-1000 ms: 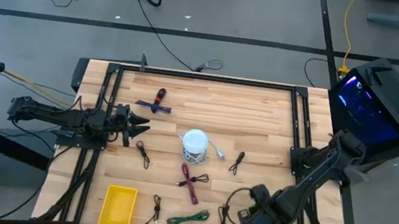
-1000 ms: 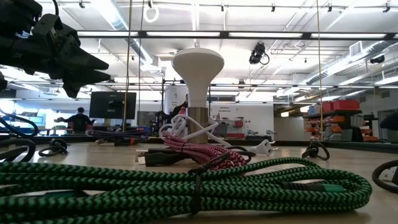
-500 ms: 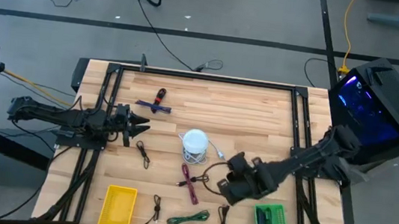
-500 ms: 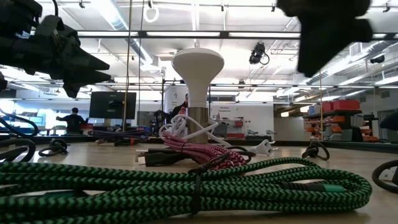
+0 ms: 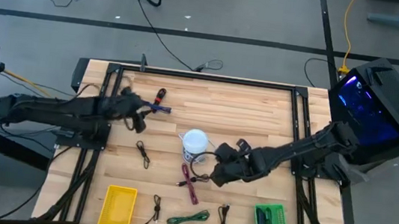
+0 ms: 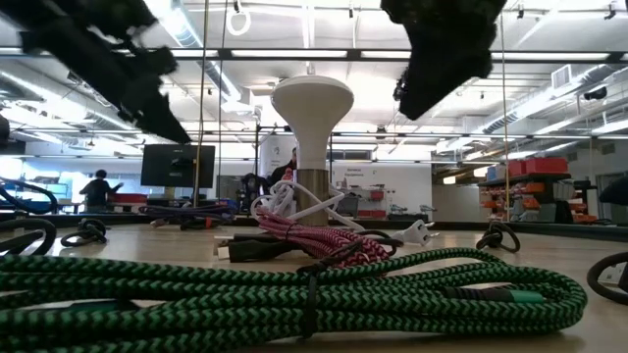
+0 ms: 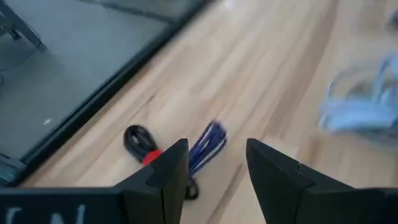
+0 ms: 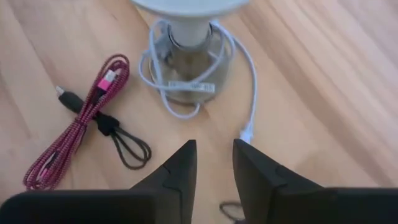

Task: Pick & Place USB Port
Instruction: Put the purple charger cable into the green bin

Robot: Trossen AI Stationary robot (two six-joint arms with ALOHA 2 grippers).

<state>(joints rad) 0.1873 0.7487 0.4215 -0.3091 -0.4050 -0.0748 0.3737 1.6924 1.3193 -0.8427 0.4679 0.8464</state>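
Note:
Several bundled USB cables lie on the wooden table. A purple cable (image 5: 156, 108) (image 7: 208, 143) lies next to a black-and-red one (image 5: 161, 94) (image 7: 140, 140) near the far edge. A pink cable (image 5: 191, 182) (image 8: 81, 124) lies just near of a white lamp (image 5: 195, 141) (image 8: 186, 37). My left gripper (image 5: 138, 117) (image 7: 216, 168) hovers open, a little left of the purple cable. My right gripper (image 5: 216, 175) (image 8: 214, 168) hovers open beside the lamp and the pink cable. A green bin (image 5: 270, 222) at the near right holds cables.
A yellow bin (image 5: 118, 207) sits at the near left. A green braided cable (image 5: 189, 218) (image 6: 294, 284) and small black cables (image 5: 142, 154) (image 5: 155, 209) (image 5: 223, 219) lie toward the near edge. The lamp's white cord (image 8: 249, 81) loops round its base. Bare wood spans the far right.
My right gripper has swept from the near right corner by the green bin toward the table's left and far side, ending beside the lamp and pink cable. My left gripper has swung toward the far edge and the purple cable in the last half second.

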